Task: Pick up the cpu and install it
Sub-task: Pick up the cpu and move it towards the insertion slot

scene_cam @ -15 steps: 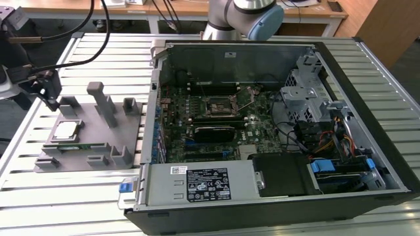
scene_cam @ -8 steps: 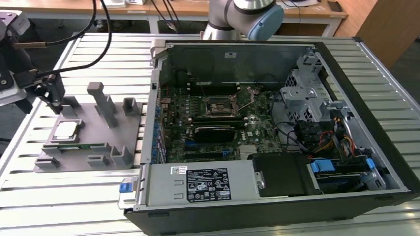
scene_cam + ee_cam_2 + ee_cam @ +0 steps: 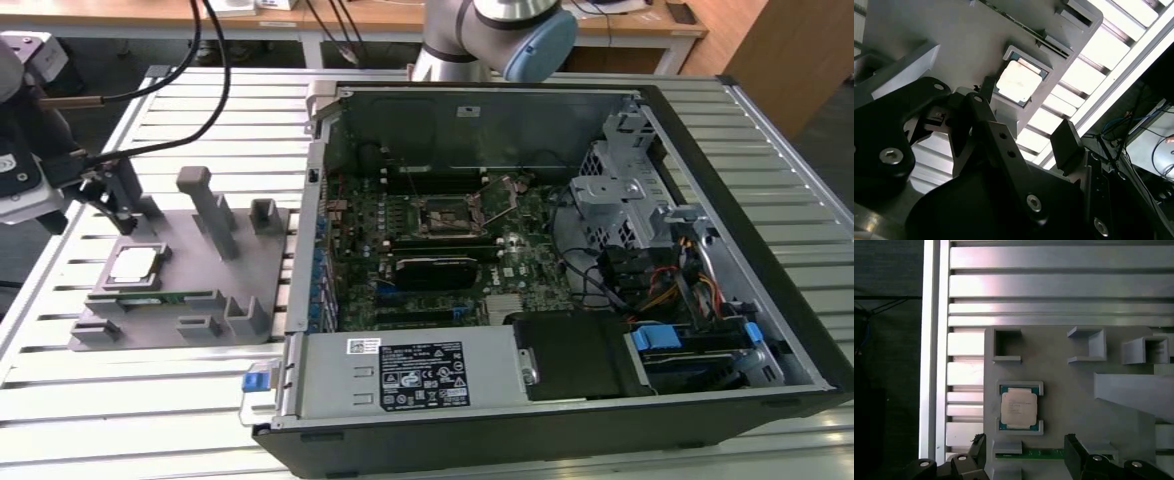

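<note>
The cpu (image 3: 134,265) lies flat, silvery top up, in a framed pocket of a grey fixture (image 3: 187,255) on the slatted table (image 3: 174,100), on the exterior view's left. It is outside the open case (image 3: 534,290) and well apart from the socket (image 3: 447,215) in the middle of the motherboard. The gripper (image 3: 123,205) hangs high above the cpu and apart from it. In the first wrist view the cpu (image 3: 1019,409) sits squarely in its pocket, with green edges showing at its corners. The gripper (image 3: 1024,445) is released: its two black fingers (image 3: 978,446) stand spread wider than the chip, with nothing between them. A green memory stick (image 3: 1029,454) lies in a slot of the fixture (image 3: 1079,400) just beside the cpu, and the line between the fingertips falls close to that slot. In the second wrist view the cpu (image 3: 1019,81) shows bright in its pocket beyond the gripper (image 3: 1021,117), whose fingers (image 3: 1066,142) are likewise parted and empty. In the exterior view the memory stick (image 3: 154,297) lies on the near side of the cpu, and grey posts (image 3: 200,200) rise from the fixture between the cpu and the case. The arm (image 3: 467,40) stands behind the case at the table's far edge.
</note>
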{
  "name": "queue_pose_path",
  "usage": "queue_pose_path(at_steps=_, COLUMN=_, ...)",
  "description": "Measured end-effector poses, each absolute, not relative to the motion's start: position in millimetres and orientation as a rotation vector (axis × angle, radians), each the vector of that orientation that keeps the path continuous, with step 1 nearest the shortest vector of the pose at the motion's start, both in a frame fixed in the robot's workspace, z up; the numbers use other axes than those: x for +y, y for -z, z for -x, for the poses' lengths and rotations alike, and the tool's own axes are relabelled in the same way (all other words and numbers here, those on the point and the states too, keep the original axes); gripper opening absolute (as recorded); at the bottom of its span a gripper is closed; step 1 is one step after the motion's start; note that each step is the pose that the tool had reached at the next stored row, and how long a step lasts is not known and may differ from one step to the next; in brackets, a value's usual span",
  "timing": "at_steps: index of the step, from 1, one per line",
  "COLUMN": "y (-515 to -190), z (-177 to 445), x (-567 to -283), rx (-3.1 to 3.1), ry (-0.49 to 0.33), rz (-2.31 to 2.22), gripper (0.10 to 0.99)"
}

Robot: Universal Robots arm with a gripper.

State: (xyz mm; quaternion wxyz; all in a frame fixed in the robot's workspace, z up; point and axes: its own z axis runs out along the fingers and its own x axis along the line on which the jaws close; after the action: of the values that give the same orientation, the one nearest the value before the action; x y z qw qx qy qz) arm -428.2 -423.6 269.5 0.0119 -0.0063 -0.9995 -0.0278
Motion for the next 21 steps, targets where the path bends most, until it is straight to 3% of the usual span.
queue_pose_path(at_steps=21, y=-230.6, z=430.5, x=-413.8, rx=-3.118, ry=0.087, rz=0.022, gripper=0.722)
